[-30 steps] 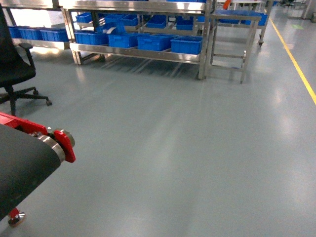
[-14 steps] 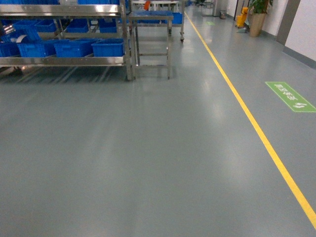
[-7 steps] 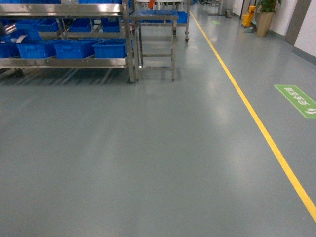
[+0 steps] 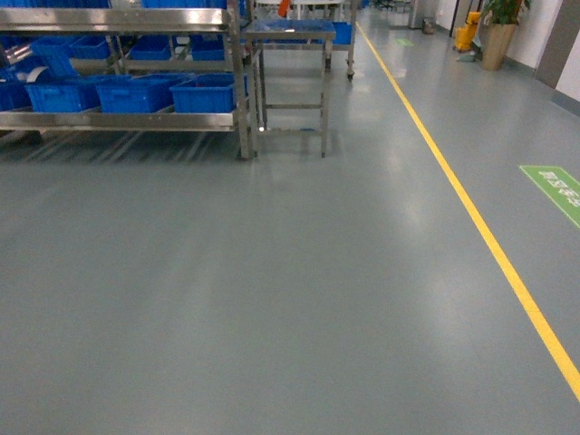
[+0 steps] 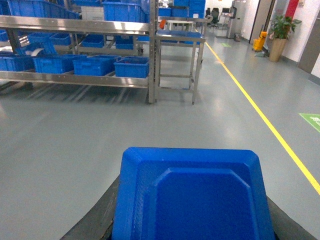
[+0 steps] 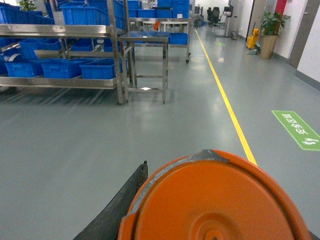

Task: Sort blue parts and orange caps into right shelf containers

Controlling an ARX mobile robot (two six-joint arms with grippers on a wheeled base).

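With each tool's grip hidden, the blue part [image 5: 192,200] or orange cap [image 6: 215,200] may slip before reaching the shelf [image 4: 122,68].

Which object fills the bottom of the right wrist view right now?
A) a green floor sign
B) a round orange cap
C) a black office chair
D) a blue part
B: a round orange cap fills the lower frame of the right wrist view, above grey floor.

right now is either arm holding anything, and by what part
Probably. A blue part fills the left wrist view and an orange cap fills the right wrist view, each close under its camera. Each gripper's fingers show in part, but the place of the hold cannot be told.
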